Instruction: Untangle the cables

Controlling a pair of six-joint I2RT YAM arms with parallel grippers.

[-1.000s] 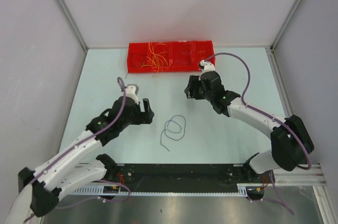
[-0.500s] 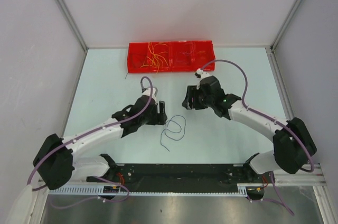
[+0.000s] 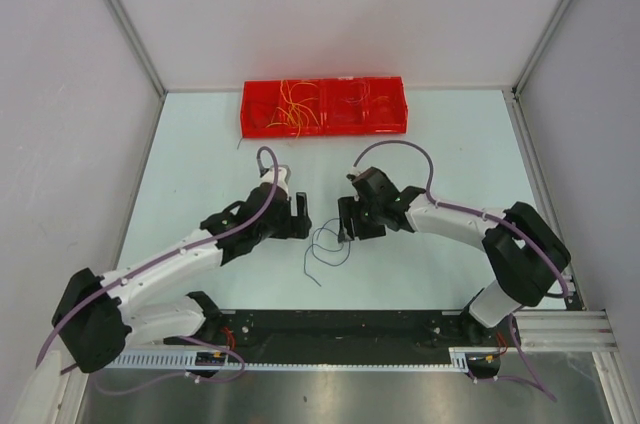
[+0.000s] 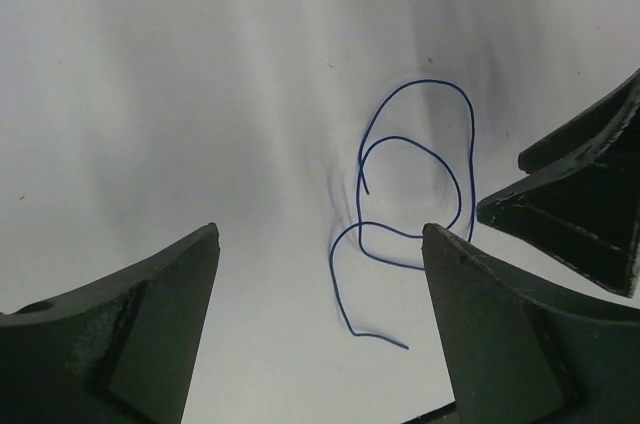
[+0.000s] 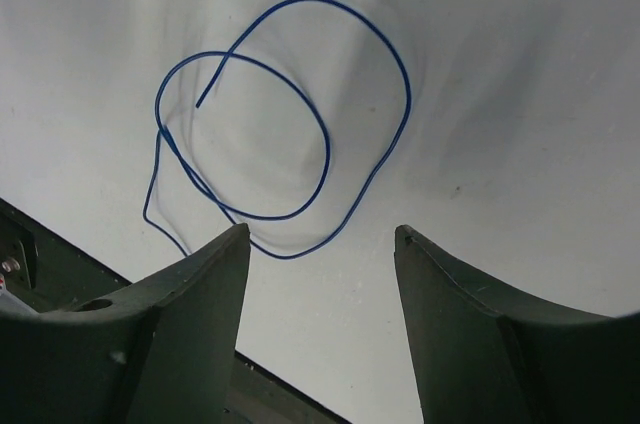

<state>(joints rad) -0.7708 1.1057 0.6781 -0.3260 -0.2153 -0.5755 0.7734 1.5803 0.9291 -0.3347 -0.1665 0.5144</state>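
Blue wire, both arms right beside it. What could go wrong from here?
1. The left fingers and right fingers flank the same blue wire closely; the arms may collide.
2. The wire is thin and lies flat on the table; fingers could close on nothing.
3. Its loops cross; a pull at the wrong spot may tighten them.

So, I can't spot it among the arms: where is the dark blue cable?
In the top view the dark blue cable lies looped on the table between the left gripper and right gripper, well short of the red tray.
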